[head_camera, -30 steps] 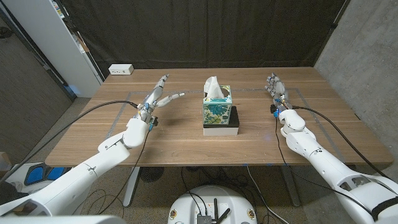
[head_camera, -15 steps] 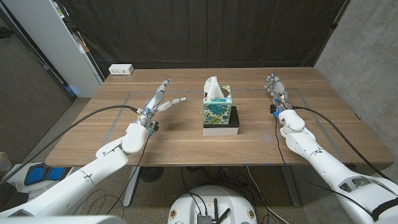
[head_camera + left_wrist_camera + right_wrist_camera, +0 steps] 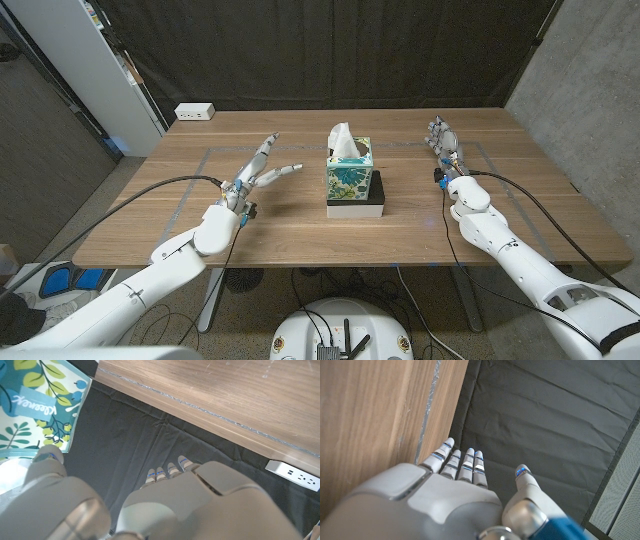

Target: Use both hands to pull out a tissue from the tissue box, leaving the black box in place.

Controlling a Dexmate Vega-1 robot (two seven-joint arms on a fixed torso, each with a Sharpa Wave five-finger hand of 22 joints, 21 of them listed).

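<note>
Teal leaf-patterned tissue box [image 3: 350, 178], white tissue [image 3: 342, 139], black box [image 3: 358, 208], brown wooden table [image 3: 300, 230].

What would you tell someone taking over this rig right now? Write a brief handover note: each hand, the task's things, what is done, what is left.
Left hand: open, fingers spread, left of the tissue box, apart from it.
Right hand: open, holds nothing, off to the box's right.
The tissue box stands on the black box at mid-table; a tissue sticks up from its top.
Done: nothing pulled yet.
Left: steady the box, pull the tissue out.
</note>
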